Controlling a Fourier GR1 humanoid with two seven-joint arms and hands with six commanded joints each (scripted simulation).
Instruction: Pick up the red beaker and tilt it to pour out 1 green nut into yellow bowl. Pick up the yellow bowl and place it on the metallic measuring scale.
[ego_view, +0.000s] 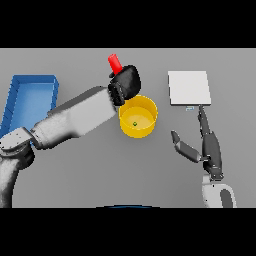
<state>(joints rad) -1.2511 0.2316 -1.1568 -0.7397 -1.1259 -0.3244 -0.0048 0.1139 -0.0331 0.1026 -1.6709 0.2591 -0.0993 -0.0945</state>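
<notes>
My left hand (126, 81) is curled round the red beaker (115, 63), which sticks out up and to the left of the fist, just behind the yellow bowl (148, 109). The bowl stands at the table's middle with one small green nut (134, 123) on its floor. To the right at the back lies the metallic measuring scale (189, 87), a flat pale square plate. My right hand (209, 145) rests open in front of the scale and to the right of the bowl, fingers straight and pointing away, thumb spread toward the left.
A blue bin (30, 97) stands at the left edge of the table, partly behind my left forearm (75, 120). The grey table (125, 170) stretches in front of the bowl.
</notes>
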